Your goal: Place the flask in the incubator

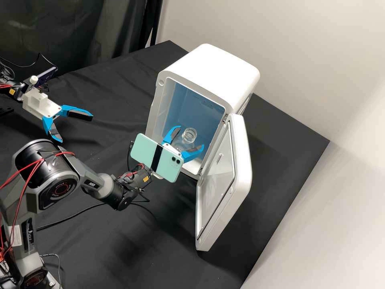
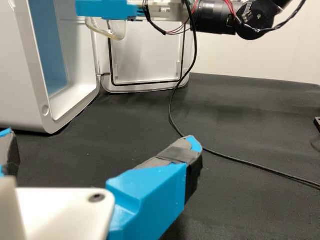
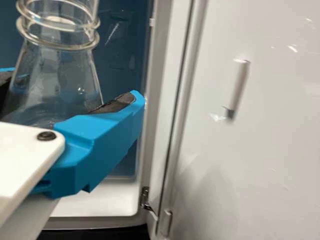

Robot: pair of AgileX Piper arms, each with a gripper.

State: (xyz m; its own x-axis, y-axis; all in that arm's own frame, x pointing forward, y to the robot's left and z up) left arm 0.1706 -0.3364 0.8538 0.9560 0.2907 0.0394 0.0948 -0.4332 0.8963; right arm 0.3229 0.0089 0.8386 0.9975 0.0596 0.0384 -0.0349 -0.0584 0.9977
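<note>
Right arm: spans near left to incubator; right pincer closed on flask body, holding it upright inside the blue chamber, seemingly for set-down. Door: open rightward, giving access. Left pincer: spread wide, empty, far left over tabletop, out of the way.

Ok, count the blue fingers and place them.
4. Two on the left gripper, spread open above the bench; two on the right gripper, holding the flask at the mouth of the incubator.

Dark grey jointed arms, red cables, white claw, bright blue black-padded fingers
</note>
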